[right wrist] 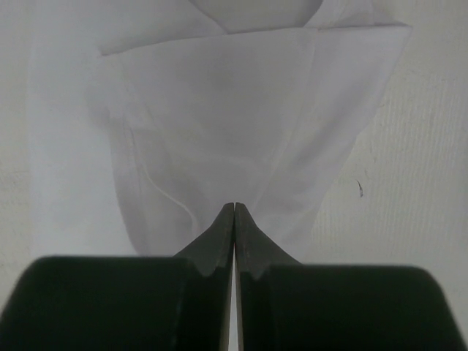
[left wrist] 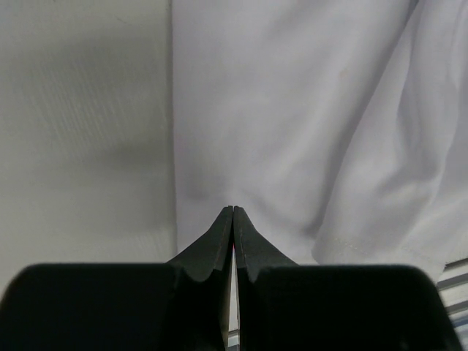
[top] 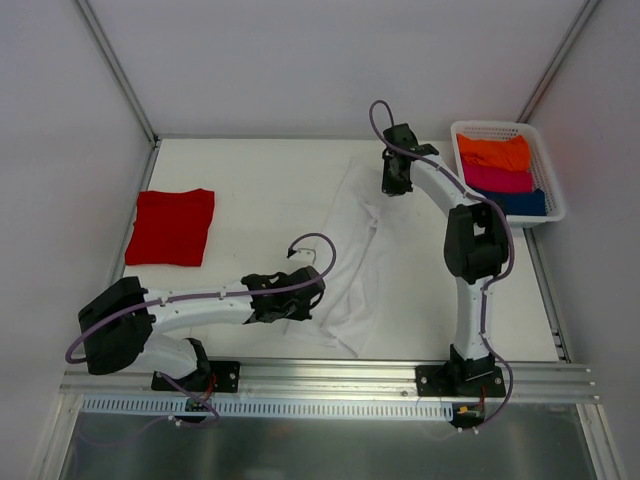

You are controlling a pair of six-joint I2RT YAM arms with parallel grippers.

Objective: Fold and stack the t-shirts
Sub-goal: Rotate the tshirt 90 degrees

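The white shirt (top: 352,250) lies rumpled and drawn out long across the middle of the table (top: 250,170). The red shirt (top: 172,228) sits folded, well off to its left. My left gripper (left wrist: 232,209) is closed tight, and I judge it has nothing pinched. My right gripper (right wrist: 234,205) is closed the same way, empty above the shirt. To fold cleanly I'd lift both ends together, keep the cloth taut between them, and lay it flat without dragging wrinkles in.
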